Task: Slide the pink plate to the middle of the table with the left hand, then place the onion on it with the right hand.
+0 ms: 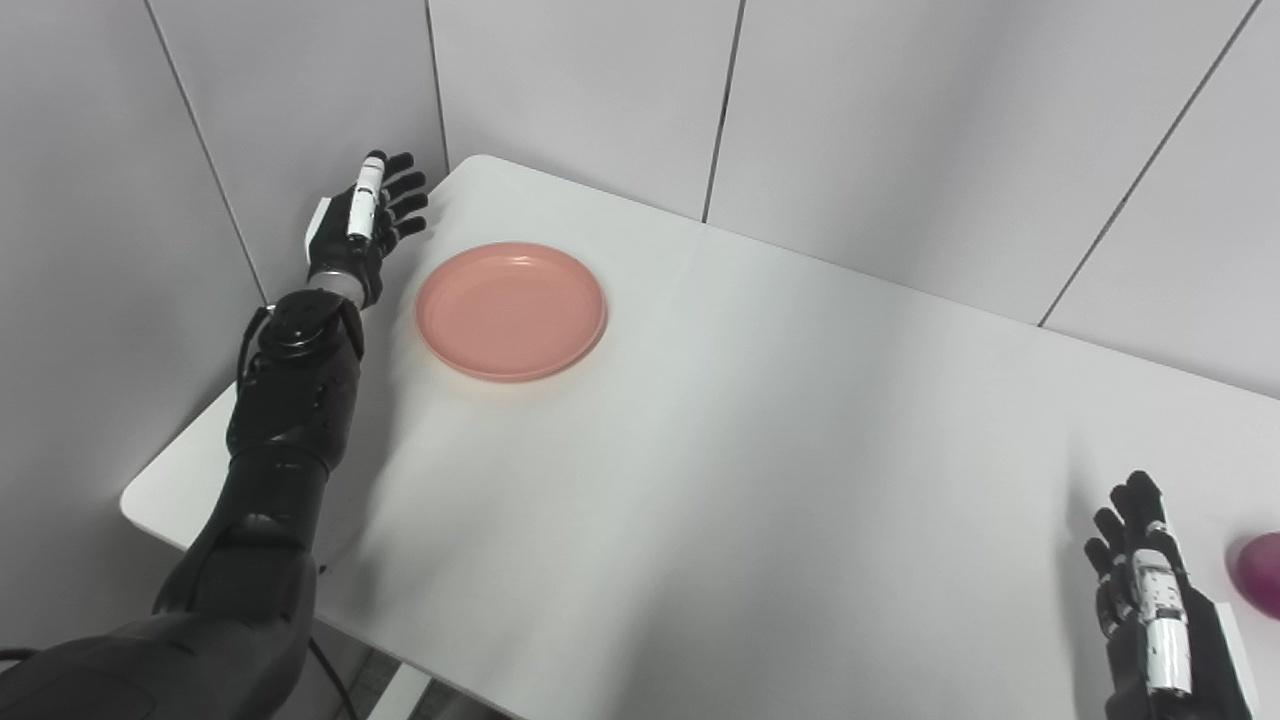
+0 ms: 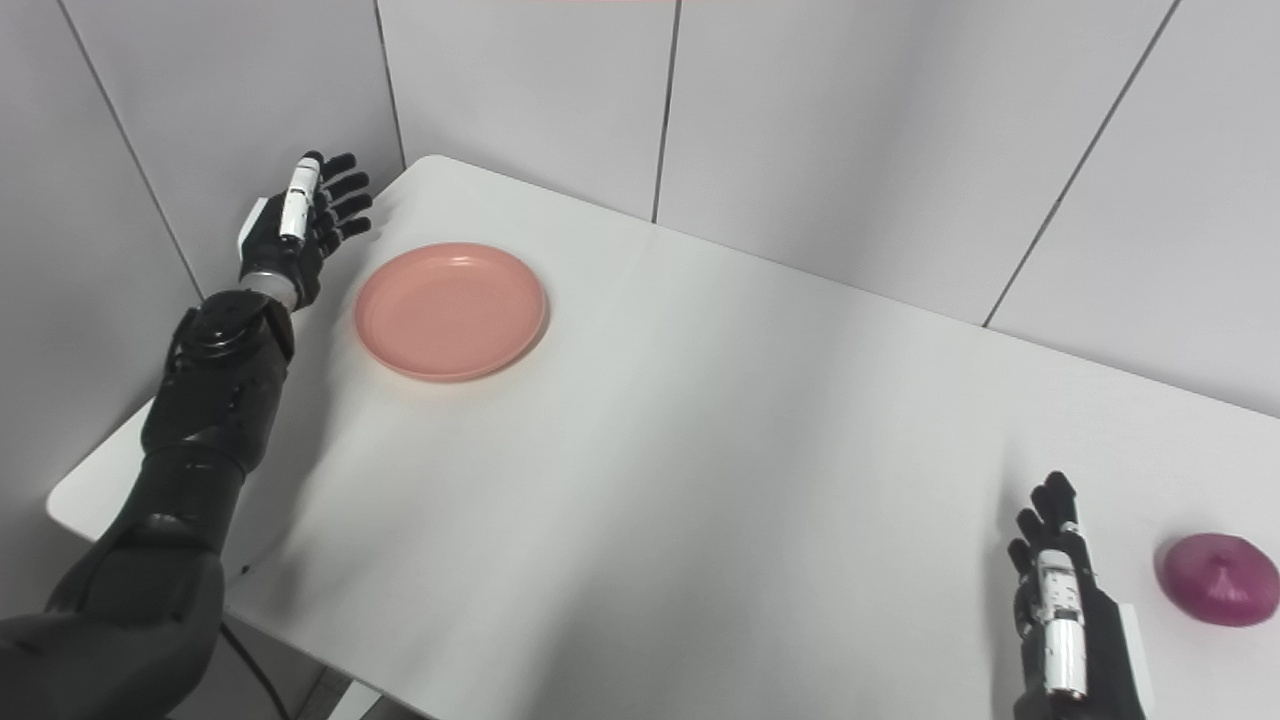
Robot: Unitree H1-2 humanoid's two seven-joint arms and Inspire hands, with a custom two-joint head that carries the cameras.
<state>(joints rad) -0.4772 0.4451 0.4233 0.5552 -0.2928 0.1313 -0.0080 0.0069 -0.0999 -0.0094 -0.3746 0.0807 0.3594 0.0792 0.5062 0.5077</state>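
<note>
**Plate far left, onion far right, both hands empty**

You see the pink plate [image 2: 451, 311] at ten o'clock on the white desk [image 2: 700, 450]; your left hand [image 2: 300, 235] hovers just beside it, fingers [image 2: 345, 205] spread, holding nothing; your right hand [image 2: 1065, 610] is open near the purple onion [image 2: 1220, 579] at four o'clock.

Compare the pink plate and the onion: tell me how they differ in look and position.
The pink plate is flat, wide and salmon pink; the onion is rounded, smaller and purple. The pink plate lies toward the table's far left corner beside the open left hand; the onion sits at the near right, beside the open right hand. Both rest on the white table, touched by neither hand.
</note>
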